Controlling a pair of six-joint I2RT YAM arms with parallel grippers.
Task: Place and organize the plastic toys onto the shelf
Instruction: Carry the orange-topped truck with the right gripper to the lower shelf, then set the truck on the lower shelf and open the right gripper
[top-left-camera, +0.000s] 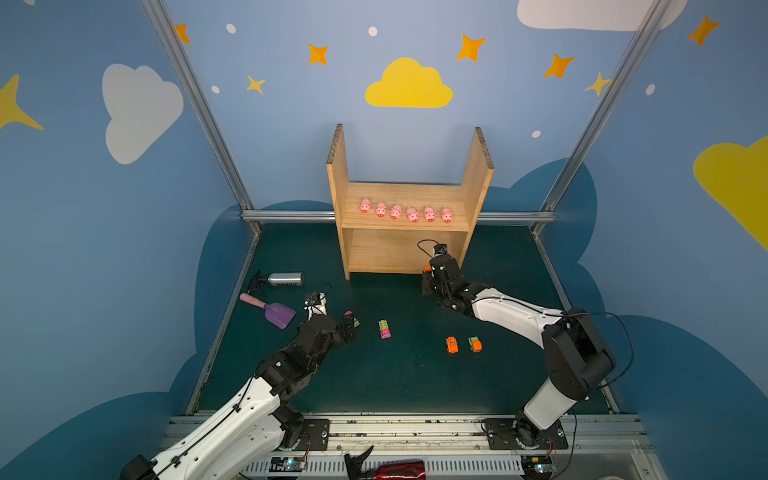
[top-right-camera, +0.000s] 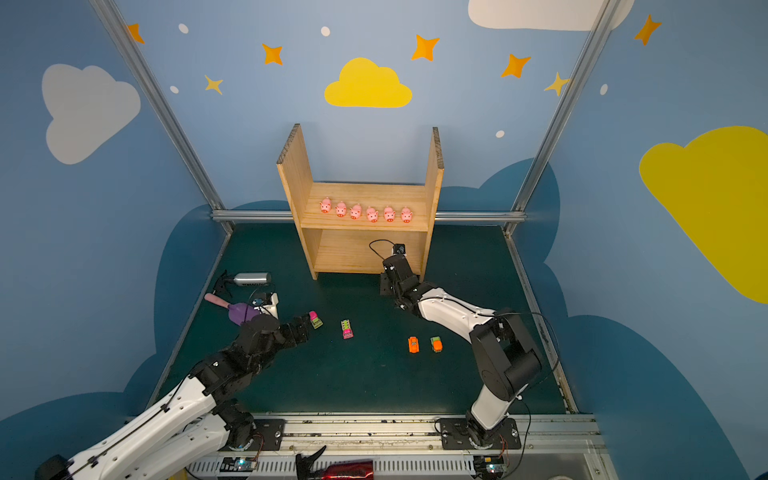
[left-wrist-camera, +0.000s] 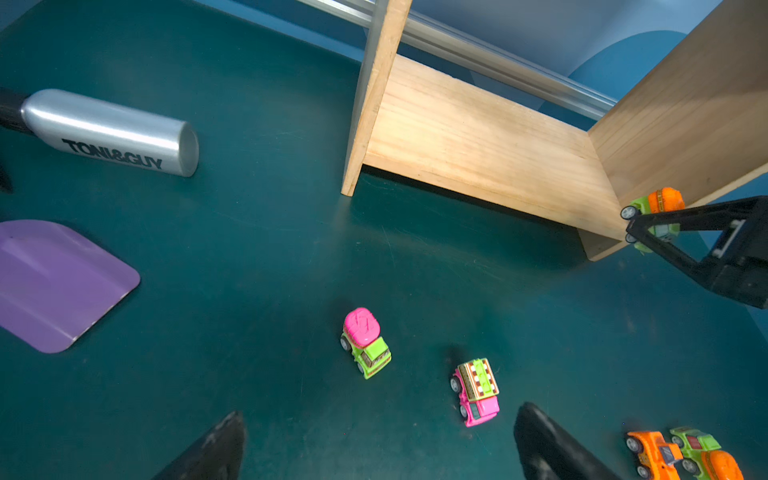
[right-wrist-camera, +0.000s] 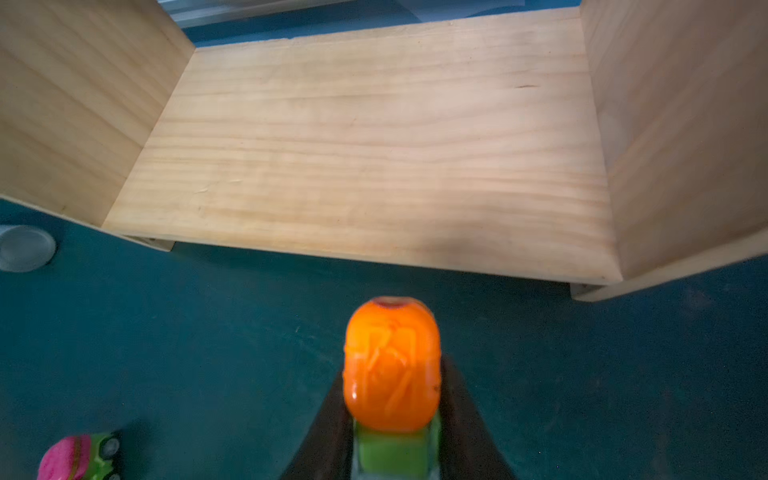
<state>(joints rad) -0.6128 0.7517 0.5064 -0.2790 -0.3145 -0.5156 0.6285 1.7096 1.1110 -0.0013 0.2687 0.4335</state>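
Pigs (top-left-camera: 405, 211) on shelf's (top-left-camera: 338, 178) upper board; vehicles (top-left-camera: 384, 329) seemingly scattered on table (top-left-camera: 395, 386) before it.

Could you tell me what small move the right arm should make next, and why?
Probably ease the right gripper forward until it is over the shelf's bare lower board, since its jaws are shut on the orange-drum truck just in front of that board's edge, and the pigs already line the upper board.

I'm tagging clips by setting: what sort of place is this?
Probably a robot lab cell dressed as a playroom: walls painted with clouds and stars, an aluminium frame, left arm and right arm bolted to a rail.
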